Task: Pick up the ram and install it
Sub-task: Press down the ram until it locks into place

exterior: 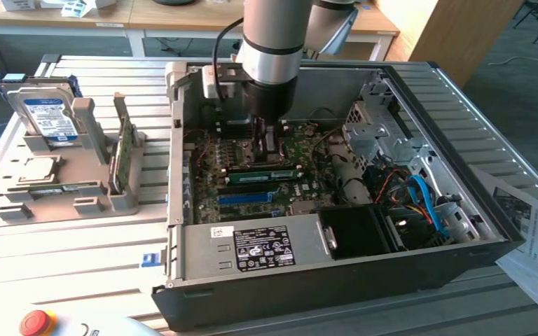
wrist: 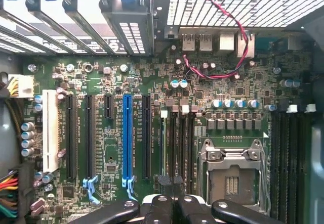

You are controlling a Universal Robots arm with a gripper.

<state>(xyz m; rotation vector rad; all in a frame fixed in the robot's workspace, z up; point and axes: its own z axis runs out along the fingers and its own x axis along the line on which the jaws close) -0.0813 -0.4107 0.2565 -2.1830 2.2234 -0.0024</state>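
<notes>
gripper [wrist: 174, 204]: fingers together, nothing held, inside open PC case [exterior: 279, 287] over motherboard [wrist: 101, 72] | ram [exterior: 267, 174]: lying in slot by CPU socket [wrist: 230, 176], looks seated | progress: install apparently done | far: parts holder [exterior: 82, 185] keeps hard drive [exterior: 47, 115]

The open black metal computer case [exterior: 344, 280] lies on the slatted table [exterior: 64, 259]; the grey plastic parts stand [exterior: 82, 189] sits toward the exterior view's left.
</notes>
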